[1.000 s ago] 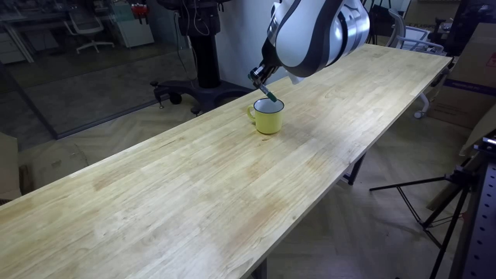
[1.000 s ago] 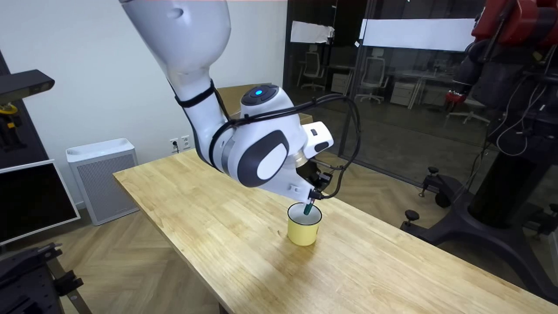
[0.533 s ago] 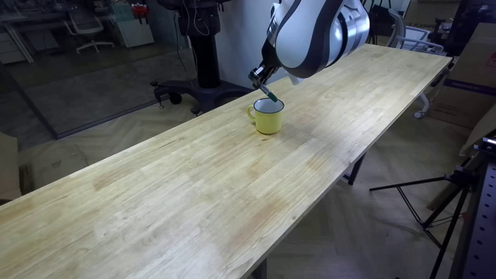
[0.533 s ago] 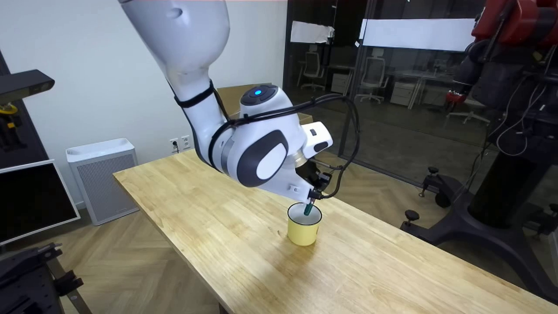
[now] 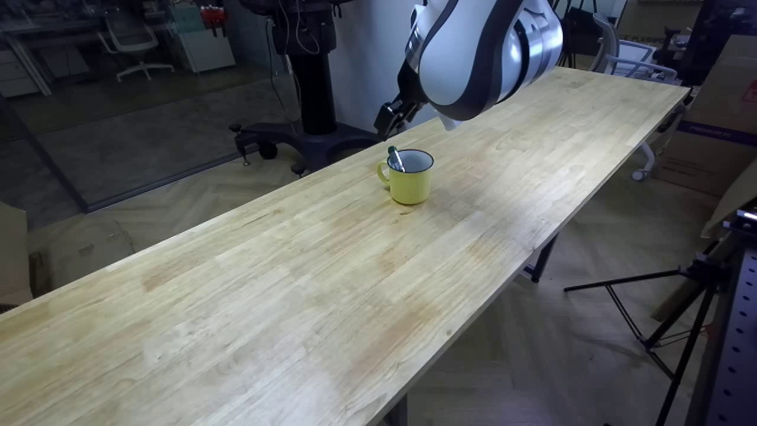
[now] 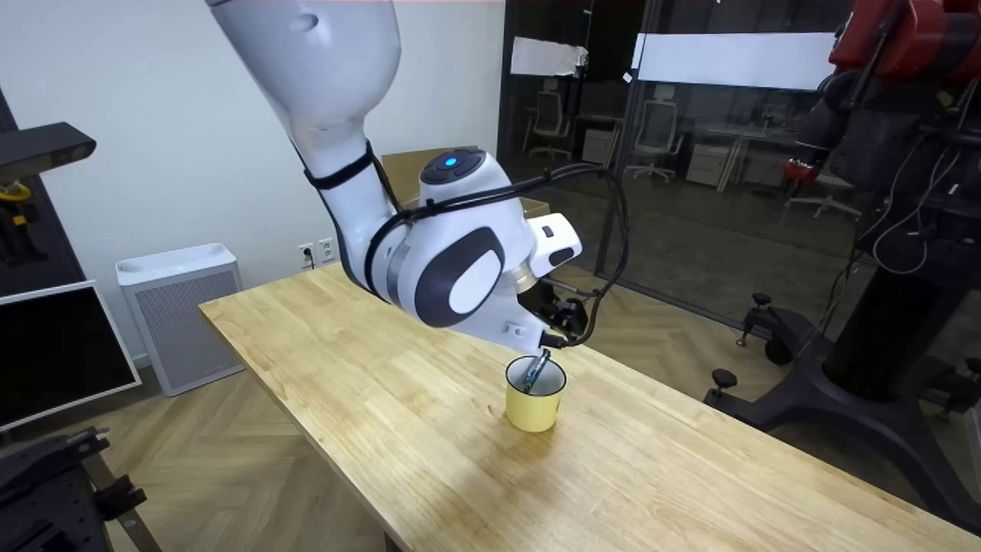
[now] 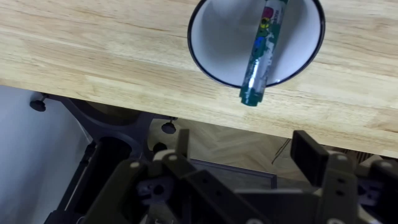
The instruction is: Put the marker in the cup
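Observation:
The yellow cup [image 5: 411,188] stands upright on the wooden table, its white inside [image 7: 219,46] facing the wrist camera. Inside it the green and white marker [image 7: 263,51] leans on the rim, one end sticking out on the handle side in an exterior view [image 5: 396,158]. In both exterior views the marker [image 6: 535,372] is tilted, its lower end hidden in the cup. My gripper [image 7: 244,144] is open, its fingers [image 7: 309,157] wide apart with nothing between them. It hangs just above and beside the cup, apart from the marker.
Beyond the table's long edge, close to the gripper, stands a dark wheeled base [image 5: 319,133]. The wooden tabletop [image 5: 284,284] stretches out around the cup. A tripod [image 5: 698,272] stands on the floor off the opposite edge.
My gripper has opened and let go of the marker, which has dropped into the cup and tipped over toward its handle side. The arm has shifted only slightly; the cup has stayed put.

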`<state>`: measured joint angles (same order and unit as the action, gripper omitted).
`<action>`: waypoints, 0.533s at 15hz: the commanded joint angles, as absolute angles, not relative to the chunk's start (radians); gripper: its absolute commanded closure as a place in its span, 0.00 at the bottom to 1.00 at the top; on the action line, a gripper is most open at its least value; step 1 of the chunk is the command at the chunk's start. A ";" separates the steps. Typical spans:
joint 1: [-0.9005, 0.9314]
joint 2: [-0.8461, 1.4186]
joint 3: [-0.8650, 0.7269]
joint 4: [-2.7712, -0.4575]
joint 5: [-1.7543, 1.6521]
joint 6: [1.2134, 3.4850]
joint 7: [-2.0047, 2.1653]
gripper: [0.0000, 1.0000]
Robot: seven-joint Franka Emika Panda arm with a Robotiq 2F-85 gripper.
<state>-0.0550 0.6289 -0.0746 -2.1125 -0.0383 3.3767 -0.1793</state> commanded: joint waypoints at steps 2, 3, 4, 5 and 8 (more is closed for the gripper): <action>-0.040 0.627 -0.084 -2.111 -0.046 3.364 -0.145 0.00; -0.043 0.626 -0.080 -2.111 -0.045 3.358 -0.143 0.00; -0.045 0.624 -0.078 -2.111 -0.045 3.348 -0.141 0.00; -0.060 0.619 -0.059 -2.111 -0.047 3.323 -0.135 0.00; -0.142 0.603 0.036 -2.110 -0.065 3.221 -0.138 0.00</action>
